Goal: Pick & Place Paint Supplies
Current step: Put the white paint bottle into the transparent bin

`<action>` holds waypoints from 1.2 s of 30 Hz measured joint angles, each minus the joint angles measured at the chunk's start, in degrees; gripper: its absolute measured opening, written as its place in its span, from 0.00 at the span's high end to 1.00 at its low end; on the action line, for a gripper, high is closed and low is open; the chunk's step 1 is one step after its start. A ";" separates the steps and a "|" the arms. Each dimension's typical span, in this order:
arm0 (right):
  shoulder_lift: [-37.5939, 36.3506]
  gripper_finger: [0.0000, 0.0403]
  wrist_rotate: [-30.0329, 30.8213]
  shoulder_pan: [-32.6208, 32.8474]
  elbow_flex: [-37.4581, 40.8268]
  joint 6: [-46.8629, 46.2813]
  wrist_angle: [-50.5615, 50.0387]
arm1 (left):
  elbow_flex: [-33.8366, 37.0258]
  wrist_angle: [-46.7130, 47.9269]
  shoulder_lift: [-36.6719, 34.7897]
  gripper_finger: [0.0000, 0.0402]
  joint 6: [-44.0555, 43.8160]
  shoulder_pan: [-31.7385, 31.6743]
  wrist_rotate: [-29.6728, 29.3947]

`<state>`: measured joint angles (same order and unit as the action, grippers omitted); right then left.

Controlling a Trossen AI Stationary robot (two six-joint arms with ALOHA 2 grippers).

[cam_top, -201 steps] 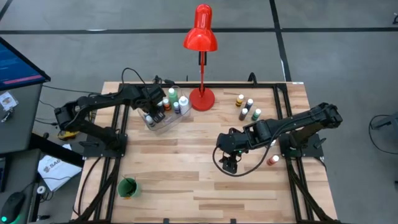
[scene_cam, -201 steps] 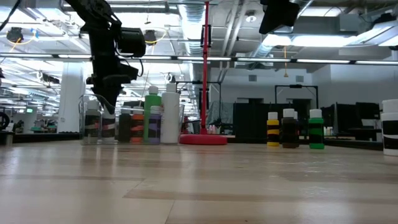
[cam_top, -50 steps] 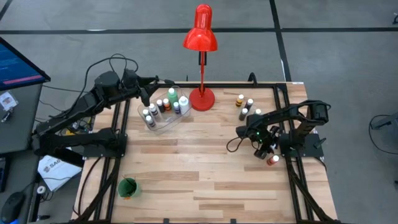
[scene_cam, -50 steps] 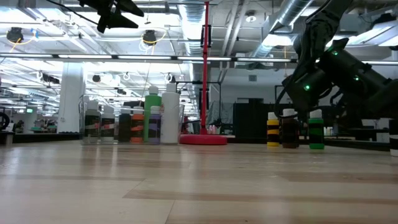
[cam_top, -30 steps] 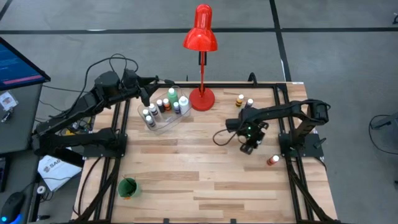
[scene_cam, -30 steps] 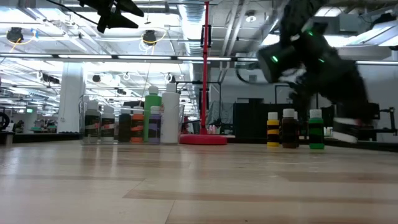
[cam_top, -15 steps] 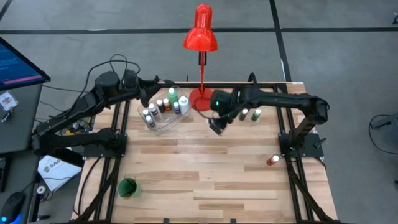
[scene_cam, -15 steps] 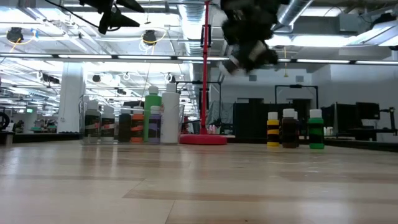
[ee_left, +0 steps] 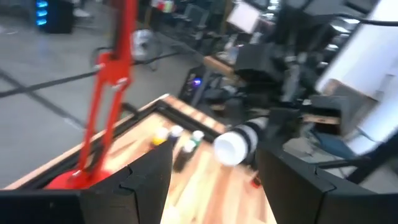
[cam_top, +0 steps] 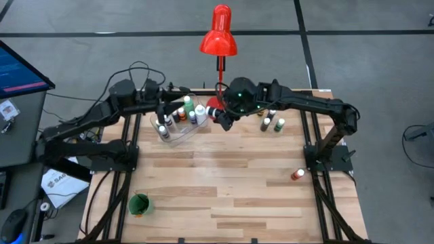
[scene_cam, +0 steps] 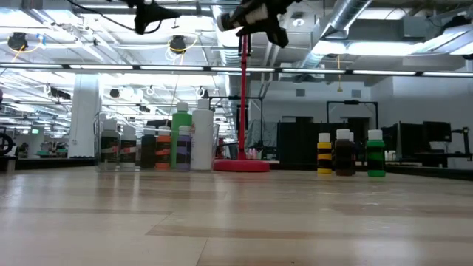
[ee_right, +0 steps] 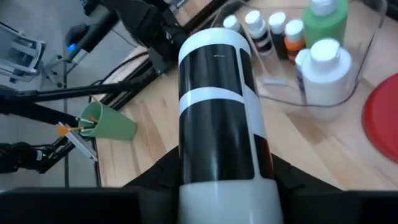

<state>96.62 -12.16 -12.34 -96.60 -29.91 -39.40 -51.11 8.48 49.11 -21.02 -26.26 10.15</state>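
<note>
One black-and-white bottle (ee_right: 219, 112) between right tool (ee_right: 217, 171) fingers

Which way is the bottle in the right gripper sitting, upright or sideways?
Sideways. The bottle lies lengthwise between the right gripper's fingers; from the left wrist its white cap points sideways, above the table.

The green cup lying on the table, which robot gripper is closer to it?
Left, though neither is close. The green cup lies at the table's near left corner. The left gripper hovers over the clear bin at the far side; the right gripper, holding a bottle, is beside the lamp, farther away.
</note>
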 joint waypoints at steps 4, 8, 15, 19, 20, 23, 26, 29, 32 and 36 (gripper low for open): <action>0.70 0.70 0.02 0.66 -0.03 -0.31 -6.10 | 0.00 -2.27 2.32 0.42 -0.53 0.53 1.86; 3.68 0.71 0.09 1.22 -0.02 -0.79 -16.99 | 0.00 -2.00 3.88 0.40 -0.65 0.53 1.93; 12.01 0.69 -1.64 3.43 0.02 1.49 -31.24 | 0.00 -2.20 4.16 0.42 -0.48 0.50 1.95; 16.80 0.71 -1.76 4.92 0.02 4.09 -38.18 | 0.00 -2.24 3.86 0.42 -0.48 0.50 1.97; 17.91 0.71 -1.94 5.35 0.02 4.65 -39.48 | 0.00 -2.15 3.88 0.42 -0.48 0.50 1.97; 20.54 0.70 -2.66 6.37 0.02 6.21 -40.51 | 0.00 -2.15 3.87 0.42 -0.48 0.49 1.99; 22.27 0.68 -3.08 7.31 0.02 6.54 -40.90 | 0.00 -2.07 3.88 0.42 -0.48 0.48 1.99; 23.59 0.68 -3.38 8.06 -0.26 6.55 -41.61 | 0.00 -2.06 3.88 0.42 -0.48 0.46 1.99; 24.44 0.71 -3.46 8.62 -0.33 7.23 -41.68 | 0.00 -2.11 3.86 0.42 -0.48 0.48 2.02; 24.71 0.70 -3.73 9.00 -0.22 7.41 -41.11 | 0.00 -2.11 3.87 0.42 -0.48 0.48 2.02</action>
<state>121.33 -15.89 -3.34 -96.82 -22.50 -80.51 -51.11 6.37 52.97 -21.50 -25.78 12.16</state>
